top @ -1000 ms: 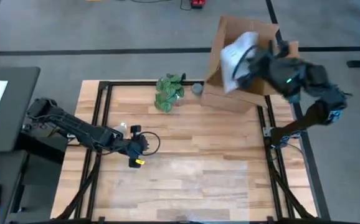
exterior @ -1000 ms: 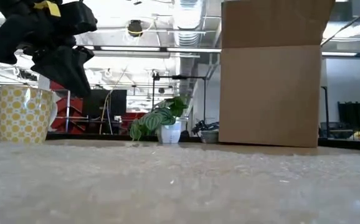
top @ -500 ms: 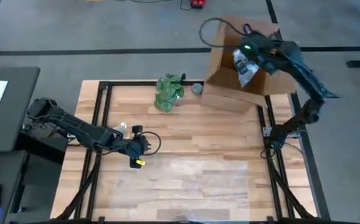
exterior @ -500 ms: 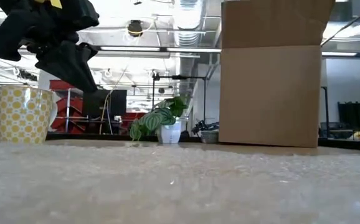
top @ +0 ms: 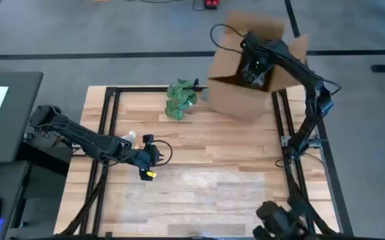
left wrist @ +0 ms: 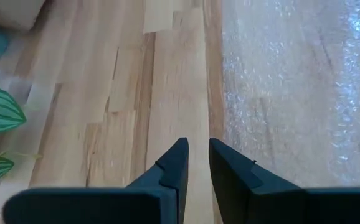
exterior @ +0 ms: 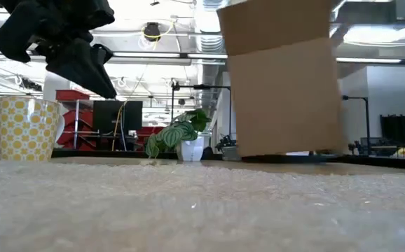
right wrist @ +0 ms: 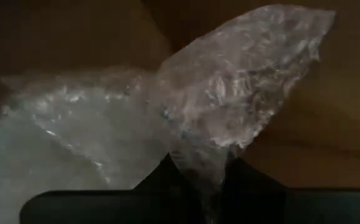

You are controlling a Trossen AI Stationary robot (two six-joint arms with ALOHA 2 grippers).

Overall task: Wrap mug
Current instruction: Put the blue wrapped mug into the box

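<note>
Right gripper (top: pixel 252 67) reached down into the open cardboard box (top: pixel 236 100), so in the high view its fingertips were hidden among the box walls. In the right wrist view the two dark fingers (right wrist: pixel 230 177) were closed on a crumpled fold of clear bubble wrap (right wrist: pixel 230 99), its surface dimpled and glossy against the brown interior; what the wrap enclosed could not be made out. The box stood tilted at the far right corner of the table, one bottom edge lifted clear of the surface in the low view (exterior: pixel 283 77), its flaps cut off by the upper frame edge.

Left gripper (top: pixel 154 155) hung low over the wooden table (top: pixel 199 143) near its left middle. Its fingers (left wrist: pixel 174 171) were dark, tapered and nearly together, a narrow gap between them, holding nothing. Ahead of them lay pale wood planks and, beside these, a flat sheet of bubble wrap (left wrist: pixel 298 93) spread over the near half of the table.

A white mug with yellow dots (exterior: pixel 27 128) stood upright just beside the left gripper, its handle side in view in the low view; from above only a small white patch (top: pixel 130 138) showed past the arm. A small potted plant (top: pixel 181 97) with striped green leaves stood at the far edge, near the box.
</note>
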